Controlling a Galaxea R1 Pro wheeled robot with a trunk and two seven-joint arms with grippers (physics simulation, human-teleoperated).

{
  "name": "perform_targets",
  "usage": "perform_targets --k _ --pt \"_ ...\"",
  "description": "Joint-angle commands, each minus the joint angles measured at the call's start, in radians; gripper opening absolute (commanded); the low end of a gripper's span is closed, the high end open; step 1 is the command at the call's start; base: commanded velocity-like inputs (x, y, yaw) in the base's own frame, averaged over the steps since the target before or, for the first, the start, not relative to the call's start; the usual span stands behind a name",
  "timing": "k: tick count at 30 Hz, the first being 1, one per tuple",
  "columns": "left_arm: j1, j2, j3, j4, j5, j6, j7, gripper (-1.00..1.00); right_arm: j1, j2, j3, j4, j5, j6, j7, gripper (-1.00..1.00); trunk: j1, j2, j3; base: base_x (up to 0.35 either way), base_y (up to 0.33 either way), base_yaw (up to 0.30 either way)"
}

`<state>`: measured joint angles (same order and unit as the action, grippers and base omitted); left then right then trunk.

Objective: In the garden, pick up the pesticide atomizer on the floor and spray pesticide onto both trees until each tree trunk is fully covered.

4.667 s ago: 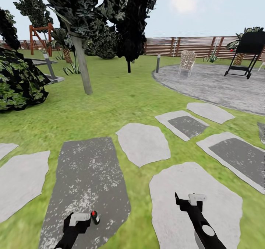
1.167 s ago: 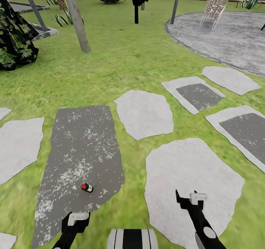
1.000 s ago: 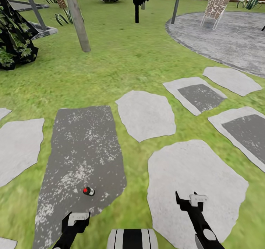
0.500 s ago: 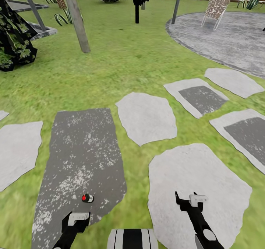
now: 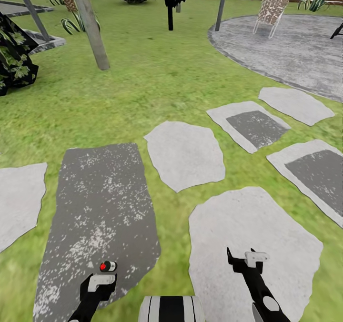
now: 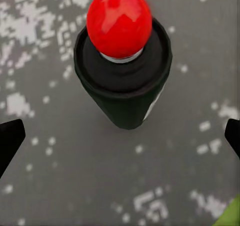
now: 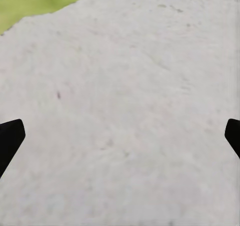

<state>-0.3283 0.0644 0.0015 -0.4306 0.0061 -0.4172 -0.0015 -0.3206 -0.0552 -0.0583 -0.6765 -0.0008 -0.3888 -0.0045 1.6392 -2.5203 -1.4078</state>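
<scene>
Atomizer (image 6: pixel 121 60) upright, left tool (image 6: pixel 120 141) spread (apart)

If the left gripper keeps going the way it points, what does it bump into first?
Most likely the pesticide atomizer: it sits straight ahead between the left gripper's open fingers, on the dark stepping stone. Depth is hard to judge.

One spray can (image 5: pixel 107 266), two claws (left (image 5: pixel 101 281), right (image 5: pixel 247 260)), one thick grey trunk (image 5: pixel 89 24), one chair (image 5: pixel 270 4), two short posts (image 5: pixel 219 3), seven paving stones (image 5: pixel 185 154)
</scene>
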Motion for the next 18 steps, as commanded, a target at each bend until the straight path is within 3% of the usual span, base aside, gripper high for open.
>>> perform_targets --k 1,18 --pt "0.000 0.000 0.000 0.000 0.000 0.000 0.000 1.00 0.000 0.000 0.000 0.000 0.000 0.000 0.000 1.00 0.000 0.000 0.000 0.001 0.000 -0.010" --pt "0.001 0.000 0.000 0.000 -0.001 0.001 0.000 1.00 0.000 0.000 0.000 0.000 0.000 0.000 0.000 1.00 0.000 0.000 0.000 0.044 0.010 -0.001"
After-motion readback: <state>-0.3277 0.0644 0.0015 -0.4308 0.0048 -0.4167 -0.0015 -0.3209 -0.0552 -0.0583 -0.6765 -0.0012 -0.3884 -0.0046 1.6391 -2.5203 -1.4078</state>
